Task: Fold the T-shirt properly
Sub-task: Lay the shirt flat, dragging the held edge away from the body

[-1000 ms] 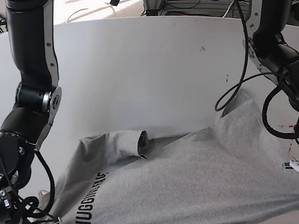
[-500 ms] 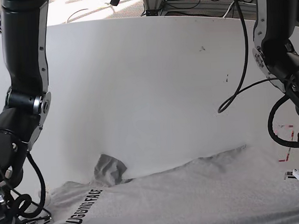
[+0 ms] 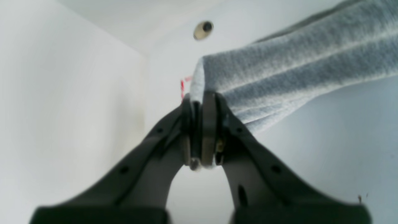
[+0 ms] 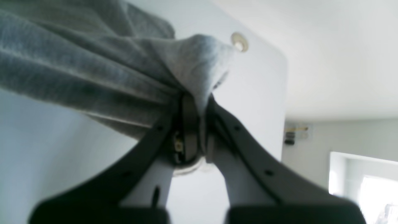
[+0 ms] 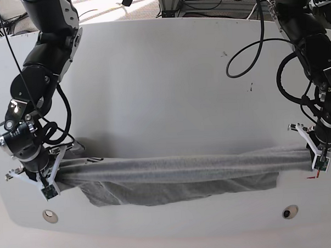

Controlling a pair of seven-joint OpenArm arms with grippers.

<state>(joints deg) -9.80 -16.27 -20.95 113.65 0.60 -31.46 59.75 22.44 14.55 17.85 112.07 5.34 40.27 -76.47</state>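
I have the T-shirt stretched above the desk, left claw and right claw each clenched on an end. Overpulling could slip cloth from either pinch, I think.

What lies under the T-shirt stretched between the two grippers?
Under the T-shirt only the white table shows, with the shirt's lower edge drooping toward it. Whatever sits beneath the hanging cloth itself is covered. Both grippers, left and right, pinch its ends.
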